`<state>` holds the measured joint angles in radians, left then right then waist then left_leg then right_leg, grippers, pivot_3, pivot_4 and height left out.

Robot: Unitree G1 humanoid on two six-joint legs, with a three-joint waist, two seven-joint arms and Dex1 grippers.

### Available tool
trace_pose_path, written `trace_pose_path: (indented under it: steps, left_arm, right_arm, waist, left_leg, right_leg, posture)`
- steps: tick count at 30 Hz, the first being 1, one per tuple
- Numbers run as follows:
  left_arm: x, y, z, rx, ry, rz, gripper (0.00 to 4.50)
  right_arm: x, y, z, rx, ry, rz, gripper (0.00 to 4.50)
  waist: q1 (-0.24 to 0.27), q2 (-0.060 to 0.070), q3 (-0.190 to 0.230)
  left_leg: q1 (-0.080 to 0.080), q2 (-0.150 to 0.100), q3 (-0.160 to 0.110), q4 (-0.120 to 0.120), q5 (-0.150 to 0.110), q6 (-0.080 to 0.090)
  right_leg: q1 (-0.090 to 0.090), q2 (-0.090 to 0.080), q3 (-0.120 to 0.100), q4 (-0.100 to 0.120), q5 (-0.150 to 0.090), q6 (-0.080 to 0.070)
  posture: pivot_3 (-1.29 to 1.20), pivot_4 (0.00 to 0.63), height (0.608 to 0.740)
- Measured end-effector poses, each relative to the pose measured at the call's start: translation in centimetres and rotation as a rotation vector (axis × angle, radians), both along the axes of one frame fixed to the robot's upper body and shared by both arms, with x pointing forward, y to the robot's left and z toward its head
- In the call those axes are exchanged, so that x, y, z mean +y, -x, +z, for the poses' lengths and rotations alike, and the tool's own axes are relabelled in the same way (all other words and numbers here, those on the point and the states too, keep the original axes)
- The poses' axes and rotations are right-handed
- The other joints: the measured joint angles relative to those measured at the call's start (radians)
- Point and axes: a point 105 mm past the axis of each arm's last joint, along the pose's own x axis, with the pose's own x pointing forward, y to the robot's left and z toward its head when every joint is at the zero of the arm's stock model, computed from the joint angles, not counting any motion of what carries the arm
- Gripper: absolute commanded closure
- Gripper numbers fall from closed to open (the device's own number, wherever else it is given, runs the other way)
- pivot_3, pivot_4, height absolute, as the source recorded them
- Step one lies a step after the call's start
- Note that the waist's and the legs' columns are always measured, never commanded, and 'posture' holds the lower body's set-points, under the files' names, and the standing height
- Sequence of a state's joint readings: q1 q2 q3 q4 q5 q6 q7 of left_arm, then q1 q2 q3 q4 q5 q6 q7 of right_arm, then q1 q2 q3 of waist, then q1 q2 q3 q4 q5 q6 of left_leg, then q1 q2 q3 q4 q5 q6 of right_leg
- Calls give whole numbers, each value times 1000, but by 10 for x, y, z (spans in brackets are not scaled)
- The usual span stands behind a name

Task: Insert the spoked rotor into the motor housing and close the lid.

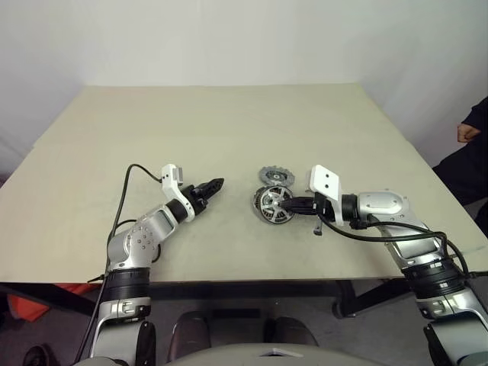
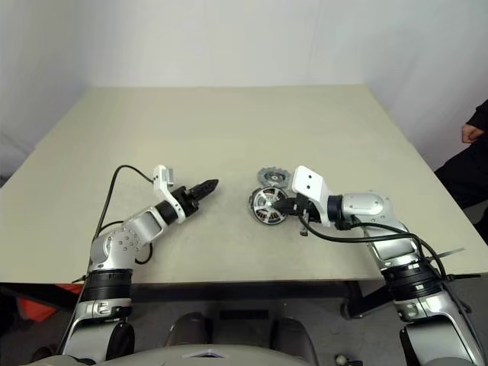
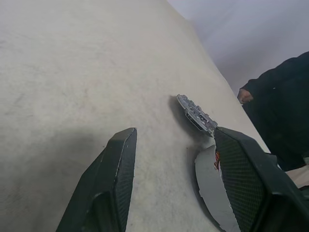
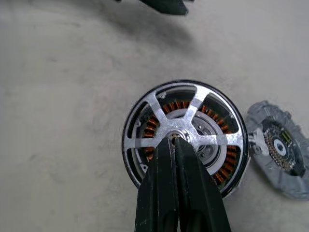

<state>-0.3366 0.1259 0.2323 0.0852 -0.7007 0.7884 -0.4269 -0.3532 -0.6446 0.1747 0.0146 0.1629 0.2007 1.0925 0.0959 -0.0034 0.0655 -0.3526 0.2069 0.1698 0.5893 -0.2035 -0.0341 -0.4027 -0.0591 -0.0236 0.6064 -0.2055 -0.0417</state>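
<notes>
Now the rotor (image 4: 186,133) sits tilted at the housing's mouth, the lid (image 4: 280,147) just beside it on the tabletop (image 1: 229,130). Right tool (image 4: 175,142), clenched, rests at the rotor's hub; left tool (image 1: 210,187) hangs released, well apart. Press squarely, seating it flush.
</notes>
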Motion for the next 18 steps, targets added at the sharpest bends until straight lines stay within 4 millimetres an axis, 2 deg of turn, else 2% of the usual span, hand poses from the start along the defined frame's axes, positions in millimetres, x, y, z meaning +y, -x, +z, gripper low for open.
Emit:
trace_pose_path:
  steps: [18]
  left_arm:
    - [3, 1, -5, 16, -17, 20, 1807]
  right_arm:
    - [11, -23, 5, -75, -1, -2, 4434]
  waist:
    - [0, 0, 0]
  left_leg:
    - [0, 0, 0, 0, 0, 0]
  right_leg:
    - [0, 0, 0, 0, 2, -3]
  posture:
    - [0, 0, 740]
